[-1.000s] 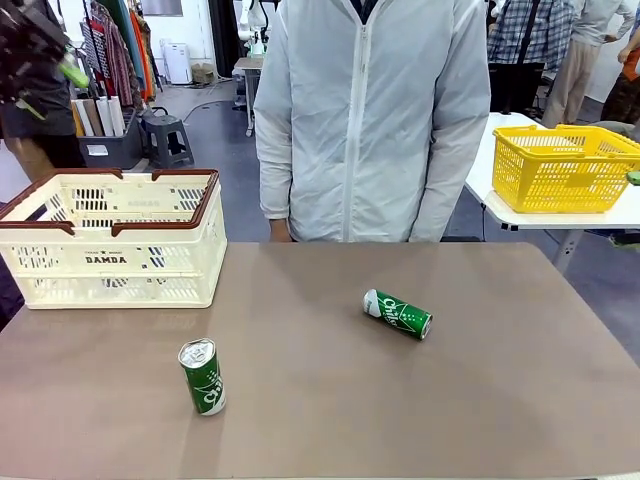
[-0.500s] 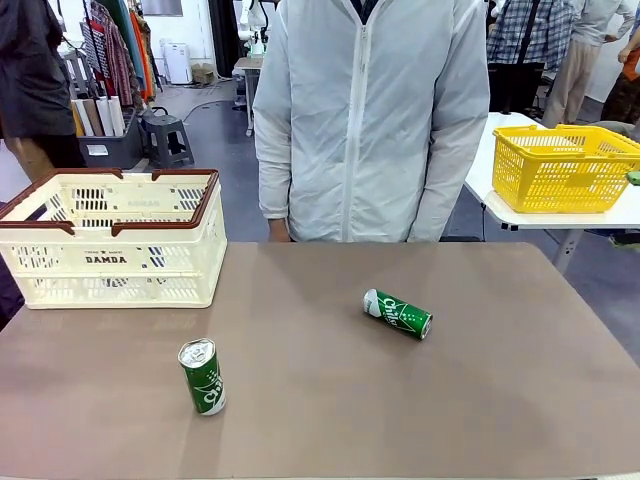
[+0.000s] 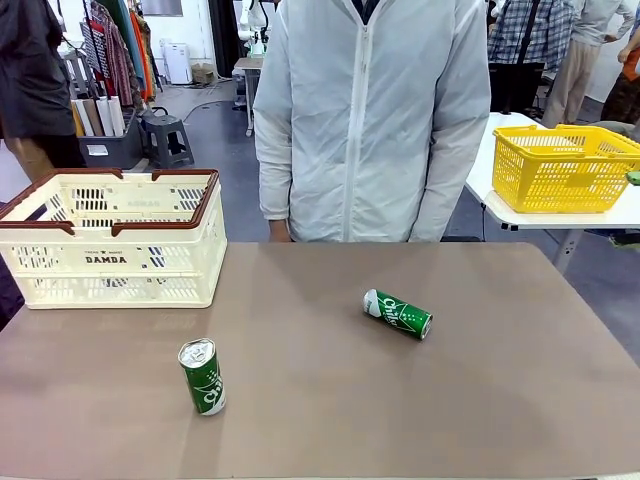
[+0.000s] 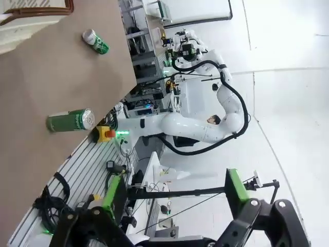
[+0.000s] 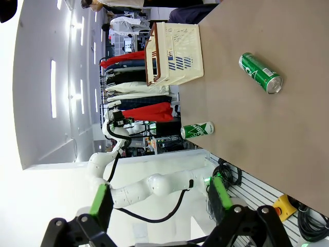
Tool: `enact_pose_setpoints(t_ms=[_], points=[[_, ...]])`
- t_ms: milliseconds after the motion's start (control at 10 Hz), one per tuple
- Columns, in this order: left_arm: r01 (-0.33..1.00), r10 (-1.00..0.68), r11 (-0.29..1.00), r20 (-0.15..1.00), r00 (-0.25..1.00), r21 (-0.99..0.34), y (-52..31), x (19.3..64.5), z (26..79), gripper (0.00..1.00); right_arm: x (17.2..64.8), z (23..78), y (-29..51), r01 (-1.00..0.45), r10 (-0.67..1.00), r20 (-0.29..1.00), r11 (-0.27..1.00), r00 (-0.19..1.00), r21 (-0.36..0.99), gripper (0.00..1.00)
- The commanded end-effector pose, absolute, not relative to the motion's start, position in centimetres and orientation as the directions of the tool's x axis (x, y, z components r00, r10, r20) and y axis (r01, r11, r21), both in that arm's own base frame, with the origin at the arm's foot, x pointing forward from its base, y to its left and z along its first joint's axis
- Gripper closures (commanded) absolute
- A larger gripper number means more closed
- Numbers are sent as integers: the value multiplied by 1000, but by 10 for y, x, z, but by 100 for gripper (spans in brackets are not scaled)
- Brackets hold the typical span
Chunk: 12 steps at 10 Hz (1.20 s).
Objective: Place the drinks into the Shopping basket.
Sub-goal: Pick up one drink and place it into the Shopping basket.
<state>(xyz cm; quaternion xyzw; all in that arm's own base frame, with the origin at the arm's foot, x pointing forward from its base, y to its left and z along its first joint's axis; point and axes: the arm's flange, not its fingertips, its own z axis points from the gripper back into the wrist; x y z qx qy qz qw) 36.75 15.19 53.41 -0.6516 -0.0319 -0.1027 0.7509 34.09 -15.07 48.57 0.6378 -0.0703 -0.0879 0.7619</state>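
Two green drinks are on the brown table. One can (image 3: 202,376) stands upright near the front left, and the other (image 3: 397,313) lies on its side right of the middle. The cream Shopping basket (image 3: 110,240) with a brown rim stands at the table's left back. My left gripper (image 4: 175,206) is open and holds nothing, high off the table; its view has the standing can (image 4: 70,120), the lying can (image 4: 95,42) and a basket corner (image 4: 31,13). My right gripper (image 5: 159,206) is open and holds nothing too, far from the lying can (image 5: 260,73), standing can (image 5: 197,130) and basket (image 5: 175,54).
A person in a white jacket (image 3: 370,120) stands at the table's far edge, behind the middle. A yellow mesh basket (image 3: 560,168) sits on a separate white table at the back right. Bare tabletop lies between the cans and the basket.
My left gripper showed at the top left of the front view a second ago and has since moved out of that picture. The cans and basket have stayed put.
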Motion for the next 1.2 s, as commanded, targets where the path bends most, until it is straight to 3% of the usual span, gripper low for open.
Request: enact_pose_setpoints(t_ms=[0,800,1100], points=[[217,-124,114,202,971,-970,152,360,550,0,340,490,-151,60,-217,-21,173,976,983,0],[217,-126,124,202,971,-968,152,361,546,0,340,490,-151,60,-217,-21,173,976,983,0],[198,-184,482,123,975,-853,16,319,600,0,340,490,-151,60,-217,-21,173,976,983,0]])
